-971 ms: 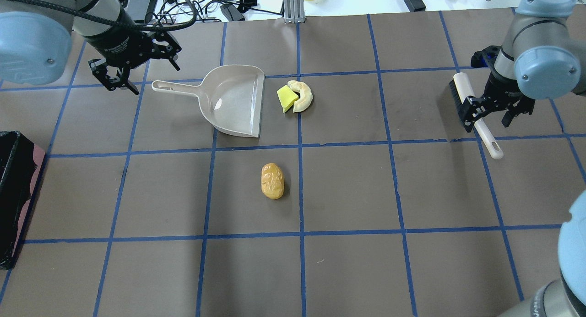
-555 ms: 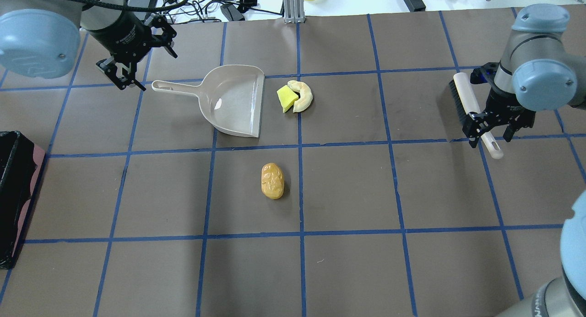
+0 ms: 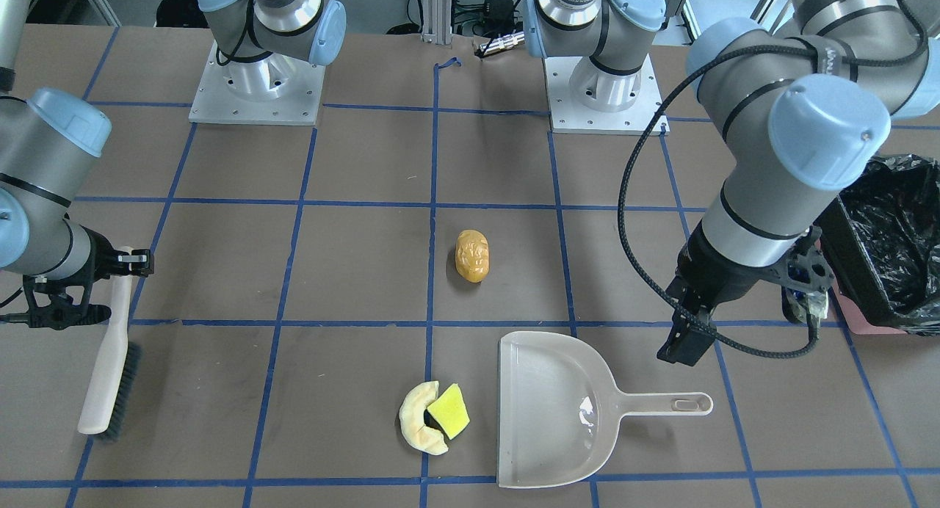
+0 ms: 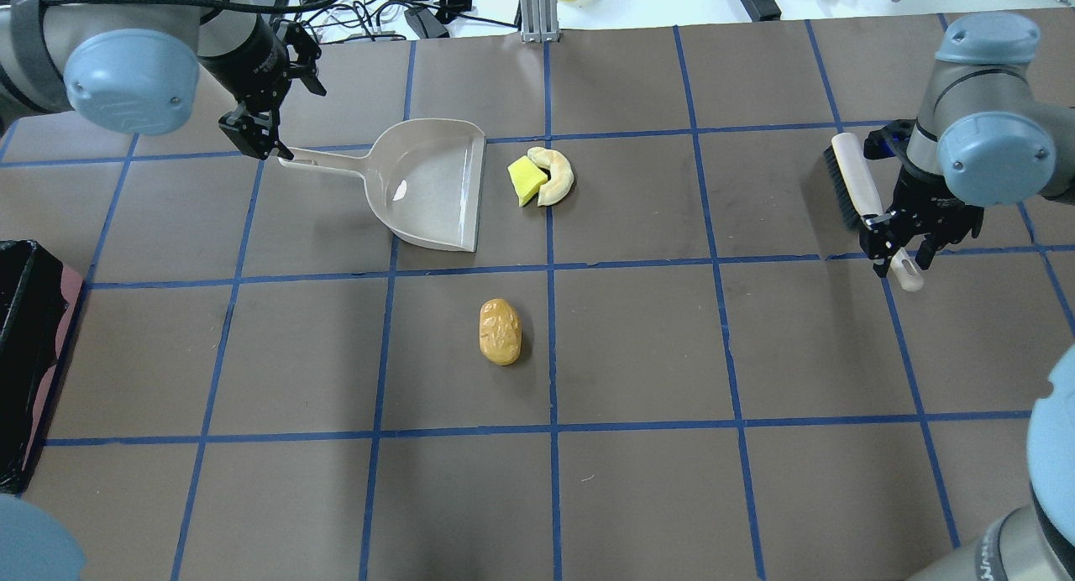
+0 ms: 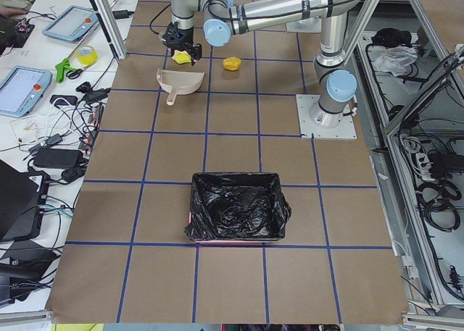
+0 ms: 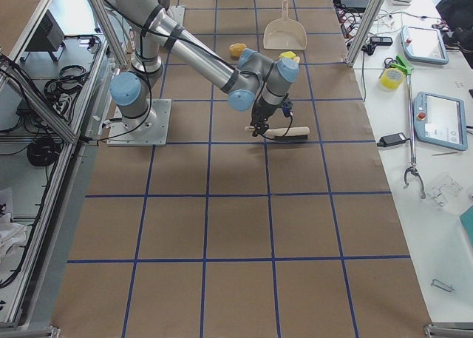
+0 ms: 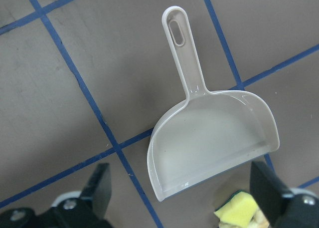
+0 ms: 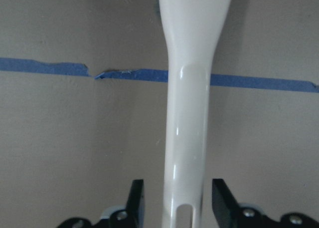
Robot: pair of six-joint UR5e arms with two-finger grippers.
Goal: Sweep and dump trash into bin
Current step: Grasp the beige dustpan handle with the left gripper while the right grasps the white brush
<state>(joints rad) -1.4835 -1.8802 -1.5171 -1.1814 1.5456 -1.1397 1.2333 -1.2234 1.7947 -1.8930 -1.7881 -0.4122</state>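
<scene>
The orange-brown blob lies mid-table. The cream crescent and the yellow-green wedge touch each other just off the open lip of the beige dustpan. My left gripper is open and empty, above the end of the dustpan's handle. The left wrist view shows the dustpan between the spread fingers. My right gripper is open, its fingers either side of the brush handle near its end. The black-lined pink bin is at the table's left edge.
The brush lies flat at the far right with its bristles away from my gripper. Blue tape lines grid the brown table. Cables and small gear lie beyond the far edge. The robot bases stand at the near side.
My left gripper has moved right to the end of the dustpan's handle and turned. My right gripper has slid along the brush handle toward its end. The trash, dustpan and brush have not moved.
</scene>
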